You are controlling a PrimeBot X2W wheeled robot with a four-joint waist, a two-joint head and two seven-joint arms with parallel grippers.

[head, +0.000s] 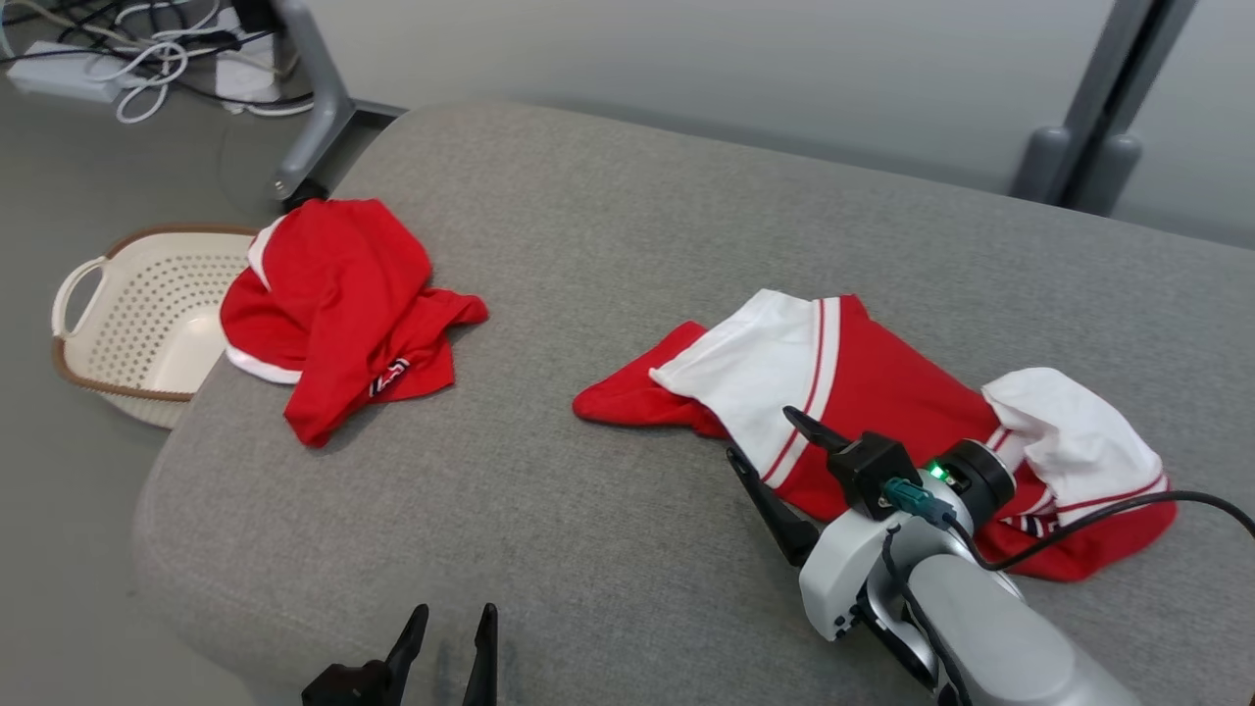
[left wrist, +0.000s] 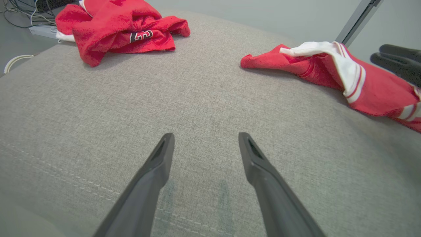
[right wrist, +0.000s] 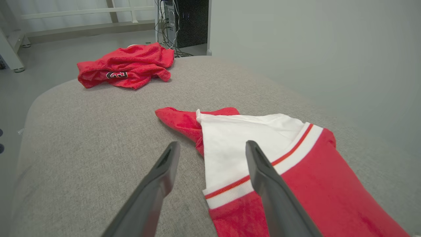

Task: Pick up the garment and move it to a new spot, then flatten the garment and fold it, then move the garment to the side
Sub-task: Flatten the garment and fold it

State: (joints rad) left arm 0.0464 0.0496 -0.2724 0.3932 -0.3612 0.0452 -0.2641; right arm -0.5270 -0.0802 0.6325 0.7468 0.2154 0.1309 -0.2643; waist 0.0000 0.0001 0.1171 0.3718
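A red and white garment (head: 882, 392) lies crumpled on the right side of a grey cushion (head: 588, 245). The right gripper (head: 760, 433) is at its near left edge with fingers apart, one over the white panel and one over bare cushion. The left gripper (head: 454, 613), fingers also apart, is over bare cushion, well left of it. A second red garment (head: 333, 294) lies far left, beside a basket (head: 147, 314).
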